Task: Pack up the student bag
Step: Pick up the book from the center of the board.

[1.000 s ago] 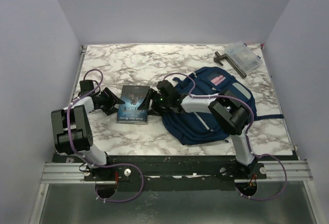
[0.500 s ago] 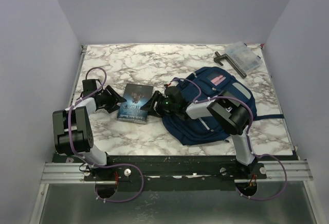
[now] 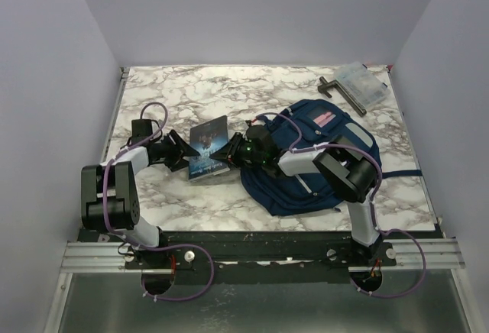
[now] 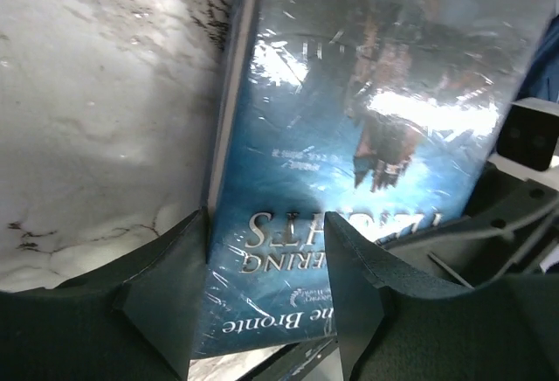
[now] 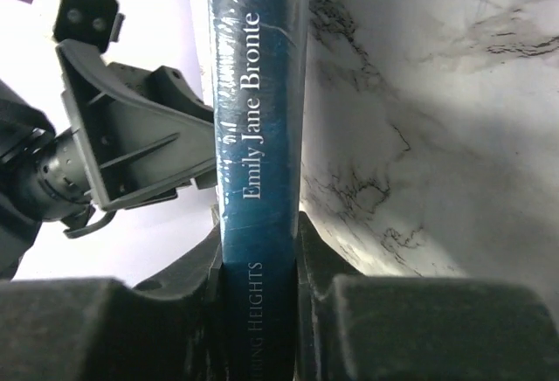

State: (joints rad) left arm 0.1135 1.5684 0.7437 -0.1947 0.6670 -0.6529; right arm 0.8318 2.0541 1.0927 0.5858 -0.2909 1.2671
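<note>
Two end effectors meet at one book [image 3: 208,143], which stands tipped on edge on the table [image 3: 191,92], its long axis running away from my bases. My left end effector [image 3: 182,153] is half-wide astride its lower edge; whether it pinches I cannot tell. My right end effector [image 3: 229,150] clamps the spine. The student bag [image 3: 325,157] lies just right of it, beneath my right arm, the nearer one.
</note>
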